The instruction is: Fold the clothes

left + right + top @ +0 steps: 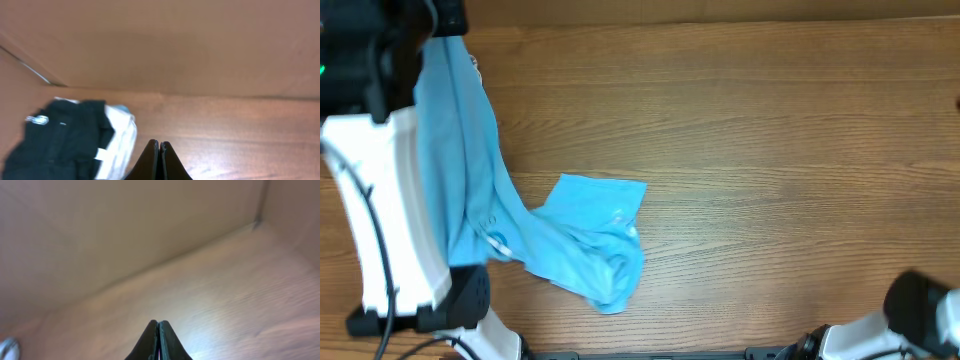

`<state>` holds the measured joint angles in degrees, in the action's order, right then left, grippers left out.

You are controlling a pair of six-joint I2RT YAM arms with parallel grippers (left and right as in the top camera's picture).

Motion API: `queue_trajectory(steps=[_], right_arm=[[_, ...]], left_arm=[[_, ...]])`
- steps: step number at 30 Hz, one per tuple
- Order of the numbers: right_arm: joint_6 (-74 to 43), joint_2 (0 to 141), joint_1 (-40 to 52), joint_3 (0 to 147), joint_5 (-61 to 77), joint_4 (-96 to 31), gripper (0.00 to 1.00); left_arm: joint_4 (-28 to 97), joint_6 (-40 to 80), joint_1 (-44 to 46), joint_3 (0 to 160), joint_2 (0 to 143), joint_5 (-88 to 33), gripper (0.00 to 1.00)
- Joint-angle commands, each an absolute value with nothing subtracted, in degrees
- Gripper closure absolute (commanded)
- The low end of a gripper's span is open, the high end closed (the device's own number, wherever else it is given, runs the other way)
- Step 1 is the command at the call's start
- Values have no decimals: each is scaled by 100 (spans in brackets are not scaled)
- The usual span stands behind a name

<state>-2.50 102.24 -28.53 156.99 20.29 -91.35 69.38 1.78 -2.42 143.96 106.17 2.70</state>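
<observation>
Wooden table (pixel 790 130) from overhead: the sky-blue T-shirt (pixel 585 235) lies bunched front-left, one end trailing up along my left arm (pixel 390 220). It is still unfolded, so I judge it needs spreading flat next. Only the left wrist shows a black garment (pixel 60 145); the left gripper (pixel 159 159) is pressed together, with no cloth visible between. Right wrist: the right gripper (pixel 159 339) is closed, with no shirt in sight.

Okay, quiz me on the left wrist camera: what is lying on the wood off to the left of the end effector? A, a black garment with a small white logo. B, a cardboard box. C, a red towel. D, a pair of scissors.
A: the left wrist view shows a crumpled black garment with a small white logo, lying on the table to the left of the shut left end effector.
</observation>
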Motion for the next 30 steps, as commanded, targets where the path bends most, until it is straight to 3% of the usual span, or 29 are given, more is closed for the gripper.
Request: queue_trajectory(steps=[1, 7, 13, 16, 22, 30], right_arm=[[198, 10586, -2600, 15745, 3057, -9537, 92], [449, 10840, -1706, 15023, 3100, -9706, 71], [499, 10840, -528, 13609, 2749, -9706, 57], [497, 10840, 56, 12761, 2674, -9695, 39], [491, 10833, 1306, 11122, 2672, -9153, 38], [-200, 10836, 3072, 9445, 2545, -7531, 37]], left_arm=[[6893, 281, -255, 14451, 10766, -115, 96], [6890, 276, -250, 14451, 10855, -108, 96], [6956, 272, -261, 14451, 10855, -89, 96], [7006, 270, -263, 14451, 10857, -89, 96], [7096, 233, -266, 14451, 10860, 16, 96], [7234, 233, -266, 14449, 10860, 40, 96]])
